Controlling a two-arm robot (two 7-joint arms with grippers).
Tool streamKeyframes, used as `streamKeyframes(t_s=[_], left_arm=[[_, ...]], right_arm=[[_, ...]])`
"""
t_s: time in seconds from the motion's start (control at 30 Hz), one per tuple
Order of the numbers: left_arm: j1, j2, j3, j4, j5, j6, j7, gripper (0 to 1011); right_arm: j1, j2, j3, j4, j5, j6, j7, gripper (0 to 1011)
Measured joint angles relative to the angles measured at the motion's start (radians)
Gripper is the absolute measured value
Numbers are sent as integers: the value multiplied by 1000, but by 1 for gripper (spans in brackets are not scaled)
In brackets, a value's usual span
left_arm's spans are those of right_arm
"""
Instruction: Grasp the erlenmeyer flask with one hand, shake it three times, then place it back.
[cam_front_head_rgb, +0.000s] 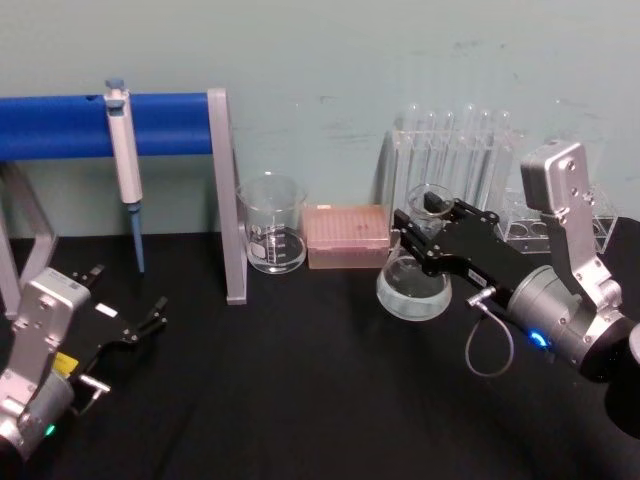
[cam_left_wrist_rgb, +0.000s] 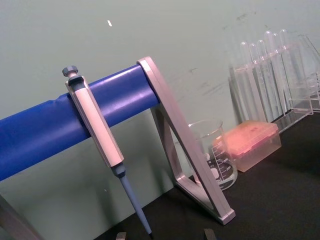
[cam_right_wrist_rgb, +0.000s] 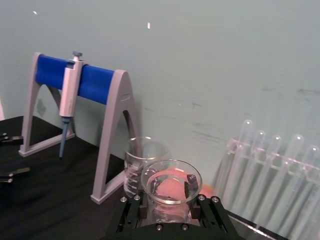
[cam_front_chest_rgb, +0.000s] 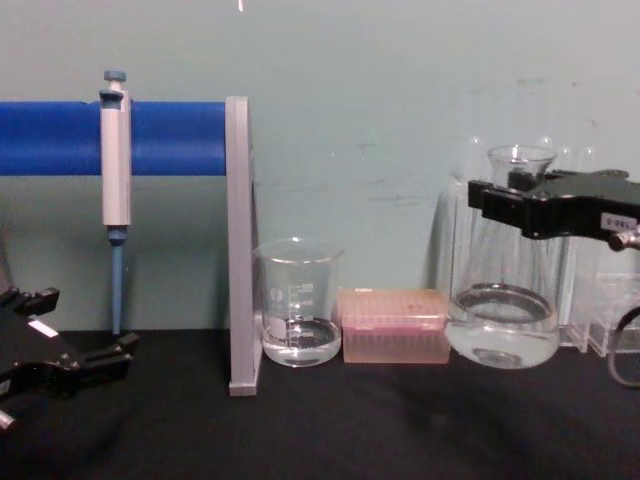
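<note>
Left hand (cam_front_head_rgb: 127, 296) sits low at 8 o'clock on the black surface (cam_front_head_rgb: 300, 400). Fingers are spread wide, with nothing between them and touching nothing. Chest view shows the same open spread at the lower left edge (cam_front_chest_rgb: 75, 330).

Right hand (cam_front_head_rgb: 432, 210) reaches in from 4 o'clock and ends at about 2 o'clock of the surface's middle. Its two fingers are closed tight on the neck of the erlenmeyer flask (cam_front_head_rgb: 411, 287), just under the flared rim. In the chest view the hand (cam_front_chest_rgb: 508, 196) clamps the neck from the right. The flask (cam_front_chest_rgb: 503, 335) hangs below it, a little clear liquid pooled in the wide base. The flask tilts slightly. The base looks raised just off the surface, but contact cannot be told for sure. The right wrist view looks down into the flask mouth (cam_right_wrist_rgb: 171, 180), with black fingers (cam_right_wrist_rgb: 212, 215) either side of the neck.

Farther back, at 10 o'clock of the flask, is a pink tip box (cam_front_head_rgb: 346, 237), near but apart. A beaker (cam_front_head_rgb: 272, 240) stands upright just beside the box at its 9 o'clock, with liquid in the bottom. A grey stand leg (cam_front_head_rgb: 226, 200) is at the beaker's 9 o'clock, and its blue bar (cam_front_head_rgb: 60, 125) runs off toward 9. A pipette (cam_front_head_rgb: 125, 160) hangs from the bar, tip down. At 12 o'clock of the flask a clear test tube rack (cam_front_head_rgb: 460, 150) stands against the wall (cam_front_head_rgb: 320, 50), tubes upright.
</note>
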Motion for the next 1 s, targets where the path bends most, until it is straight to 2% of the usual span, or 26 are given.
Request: streamKeyframes(t_s=[0.43,1.0], left_arm=[[0,0,0,0,0,0,0,1001],[0,0,0,0,0,0,0,1001]], right_arm=[[-25,-23,38,-11,-34,13,-24,457],[-13,-48,42,1,-53,21,-3,457]])
